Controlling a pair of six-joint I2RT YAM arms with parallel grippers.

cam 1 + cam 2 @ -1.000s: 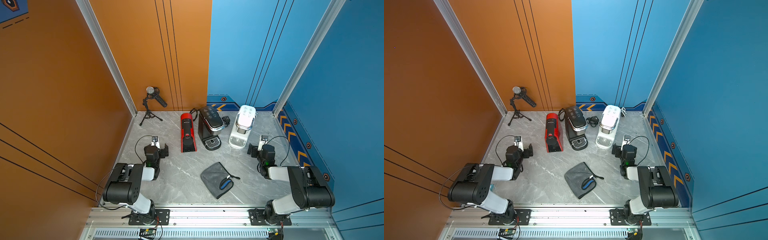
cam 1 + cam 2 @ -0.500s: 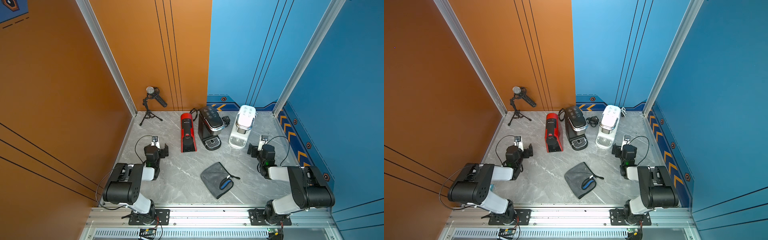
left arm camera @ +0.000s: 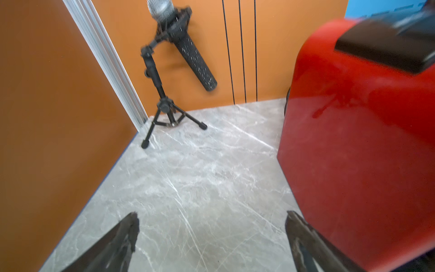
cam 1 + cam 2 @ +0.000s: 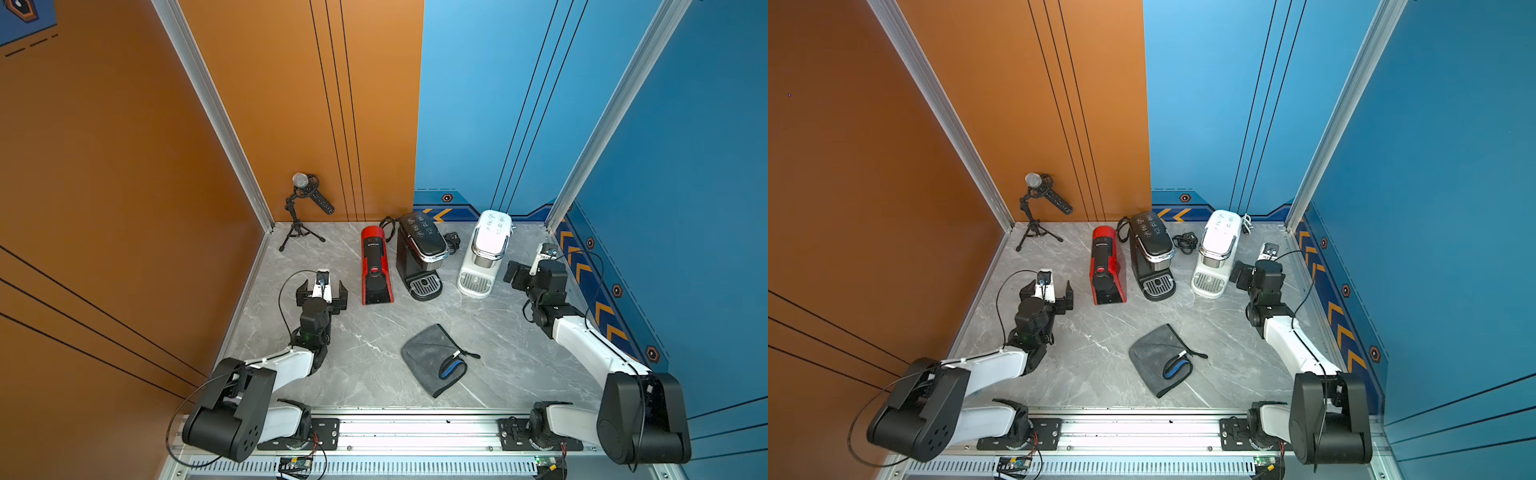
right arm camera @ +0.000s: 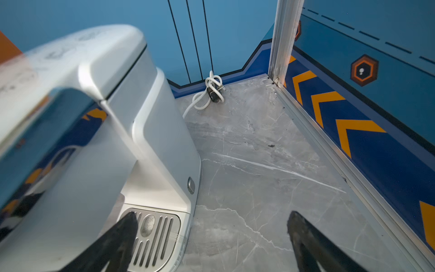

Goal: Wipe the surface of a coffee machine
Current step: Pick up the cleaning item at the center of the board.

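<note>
Both hands have risen: left hand and right hand sit empty, fingers wide apart. Each wrist view shows one neighbour, the red coffee machine beside the left, the white coffee machine beside the right. Both top views add the black coffee machine between them and the grey cloth on the counter.

mic on small tripod stands on marble tabletop in corner by orange wall.

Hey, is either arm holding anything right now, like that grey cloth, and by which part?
Nothing is held. The left pincer and right pincer both stand open and empty; the grey cloth lies flat on the tabletop, untouched.
</note>
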